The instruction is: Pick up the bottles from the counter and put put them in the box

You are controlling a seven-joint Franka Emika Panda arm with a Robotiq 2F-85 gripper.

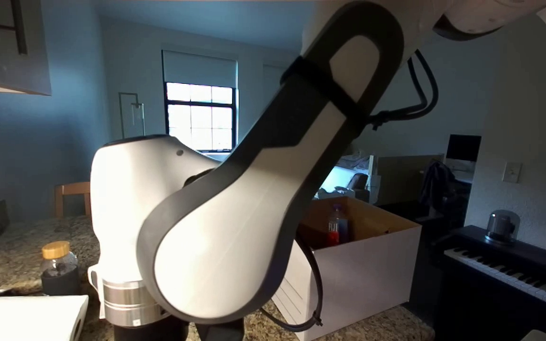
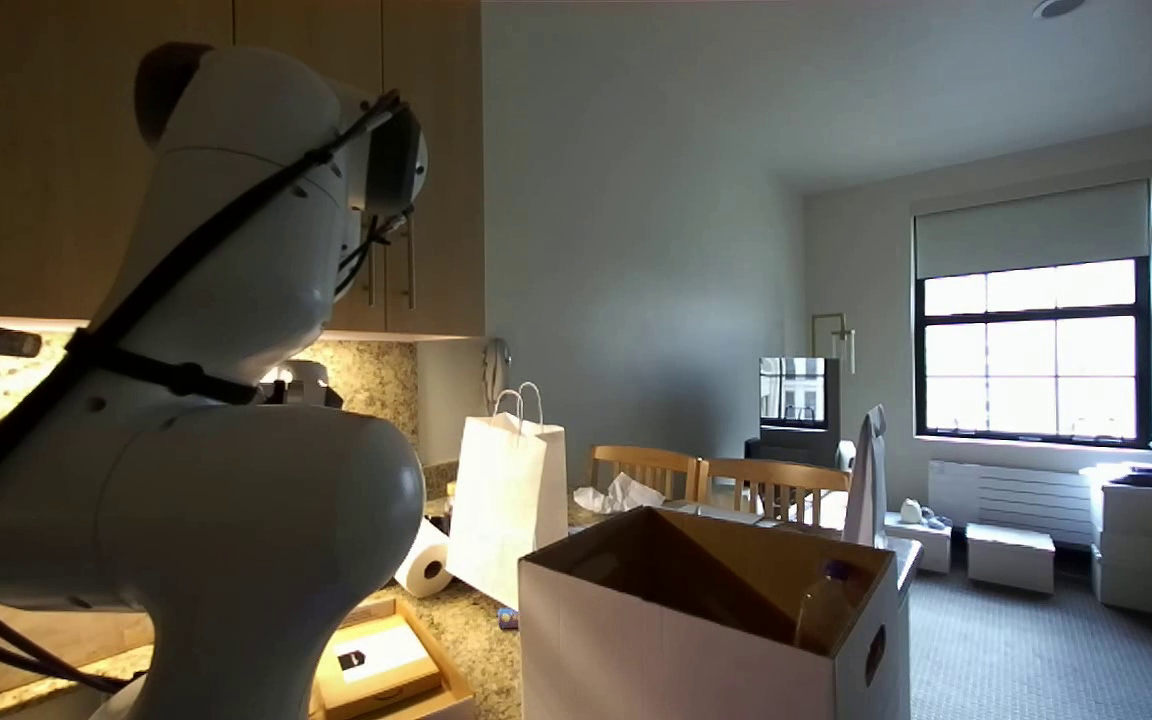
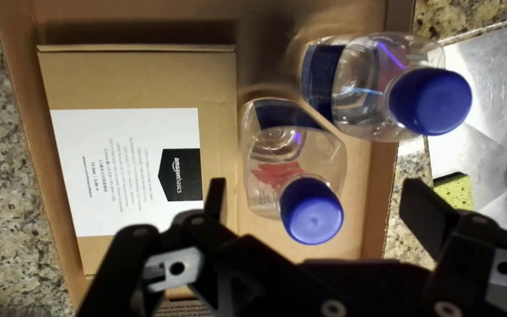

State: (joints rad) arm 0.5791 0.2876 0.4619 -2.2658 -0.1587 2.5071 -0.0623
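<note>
Now my black gripper (image 3: 314,193), spread wide and empty, is over the nearer clear plastic bottle (image 3: 294,160) with a blue cap (image 3: 312,212), in a low brown cardboard tray (image 3: 376,200); the bottle looks light and squashy, so I should hold it softly below its cap.

The rounded white arm (image 1: 221,246) has grey trim (image 1: 176,211), strapped black cables (image 2: 191,252) and black fingers (image 3: 427,218).

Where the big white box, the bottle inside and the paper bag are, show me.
White box (image 2: 676,640), in an exterior view: outer wall.
Bottle (image 1: 337,227), in an exterior view: body.
Paper bag (image 2: 498,500), in an exterior view: front face.
</note>
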